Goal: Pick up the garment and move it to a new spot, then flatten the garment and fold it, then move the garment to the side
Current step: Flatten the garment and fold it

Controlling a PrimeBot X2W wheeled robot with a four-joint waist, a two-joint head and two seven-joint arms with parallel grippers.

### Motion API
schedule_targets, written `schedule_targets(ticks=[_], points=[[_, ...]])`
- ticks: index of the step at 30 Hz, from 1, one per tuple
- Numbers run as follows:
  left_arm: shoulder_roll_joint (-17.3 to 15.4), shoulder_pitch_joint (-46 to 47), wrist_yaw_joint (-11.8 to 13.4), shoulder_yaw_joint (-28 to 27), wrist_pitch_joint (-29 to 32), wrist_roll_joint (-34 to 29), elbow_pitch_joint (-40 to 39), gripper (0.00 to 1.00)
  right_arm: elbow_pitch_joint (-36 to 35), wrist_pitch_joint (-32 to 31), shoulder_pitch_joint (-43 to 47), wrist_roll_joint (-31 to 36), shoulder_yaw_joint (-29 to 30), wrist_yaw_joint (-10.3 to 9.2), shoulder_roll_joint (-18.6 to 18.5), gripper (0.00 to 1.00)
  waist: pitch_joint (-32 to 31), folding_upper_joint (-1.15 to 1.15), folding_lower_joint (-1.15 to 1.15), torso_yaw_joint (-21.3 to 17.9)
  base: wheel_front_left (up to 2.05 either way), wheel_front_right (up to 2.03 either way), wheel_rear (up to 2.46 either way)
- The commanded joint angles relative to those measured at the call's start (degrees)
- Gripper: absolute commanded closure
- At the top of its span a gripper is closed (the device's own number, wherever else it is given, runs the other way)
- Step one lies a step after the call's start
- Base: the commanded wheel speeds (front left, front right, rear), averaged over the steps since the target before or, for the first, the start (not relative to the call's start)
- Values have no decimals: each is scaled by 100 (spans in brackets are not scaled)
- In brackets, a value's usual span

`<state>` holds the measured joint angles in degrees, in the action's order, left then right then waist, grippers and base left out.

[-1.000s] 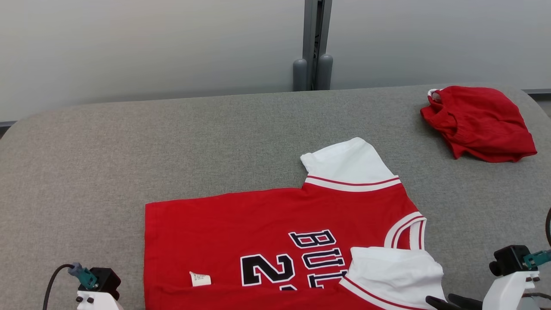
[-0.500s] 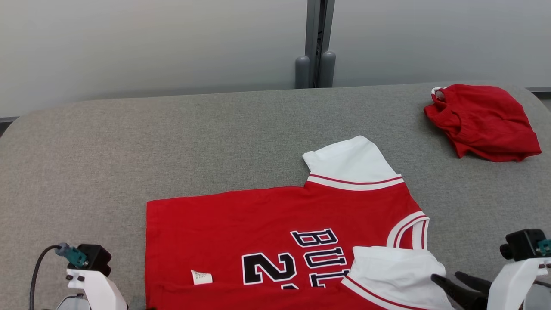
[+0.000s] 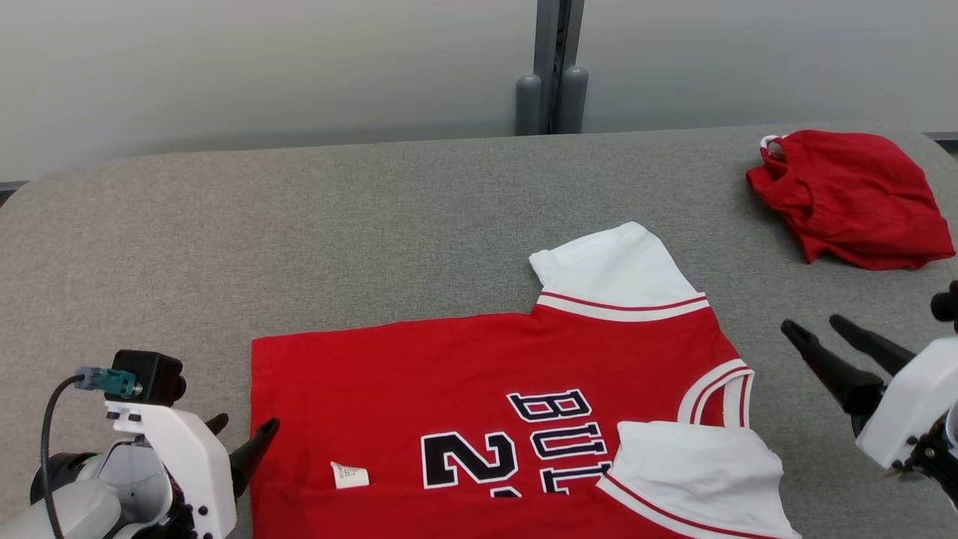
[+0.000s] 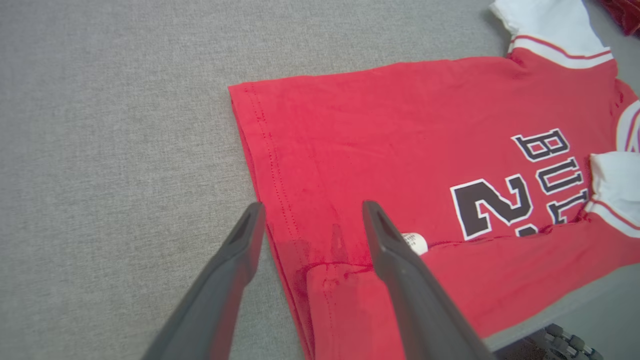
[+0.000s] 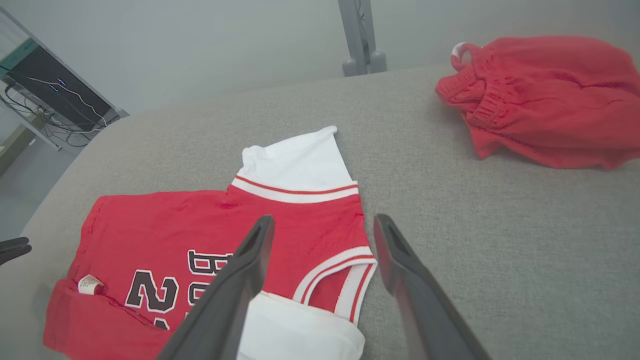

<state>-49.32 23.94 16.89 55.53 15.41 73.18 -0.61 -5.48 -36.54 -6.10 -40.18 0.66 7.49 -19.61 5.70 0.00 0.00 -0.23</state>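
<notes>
The garment, a red jersey with dark lettering, is lying spread on the grey desk. It is sitting along the near edge, right of the middle. Its hem is pointing toward the left edge and its neck trim toward the right edge.

The far sleeve, white, is lying flat and pointing at the far edge. The near sleeve is lying folded in over the chest, covering the ends of the letters. A strip along the near side is lying doubled over, and a small white label is peeking out at that crease.

The left gripper is hanging at the hem, close to the near edge. Its jaws are standing wide apart and gripping nothing. In the left wrist view I am seeing one finger over bare desk and the other over red cloth. I cannot tell whether either is touching.

The right gripper is hovering over bare desk just right of the neck trim. Its jaws are spread wide and carrying nothing, fingers pointing toward the far edge.

A bundle of red shorts is sitting crumpled at the far right corner, well apart from the jersey. A grey post is rising behind the far edge.
</notes>
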Motion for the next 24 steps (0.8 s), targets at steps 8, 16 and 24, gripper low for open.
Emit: schedule_targets(ticks=[8, 16, 24], points=[[636, 382, 9, -81, -737, -491, 835, 0, 788, 573, -997, 12, -269, 2, -121, 0, 240, 0, 0, 106, 0, 0, 0], [1126, 678, -203, -113, -1178, -702, 1568, 0, 1831, 732, -2026, -307, -628, 3, -250, 0, 506, 0, 0, 242, 0, 0, 0], [1469, 1097, -440, -36, -1326, -921, 2115, 0, 2945, 444, -3221, -470, -1210, 3, -502, 0, 867, 0, 0, 462, 0, 0, 0]])
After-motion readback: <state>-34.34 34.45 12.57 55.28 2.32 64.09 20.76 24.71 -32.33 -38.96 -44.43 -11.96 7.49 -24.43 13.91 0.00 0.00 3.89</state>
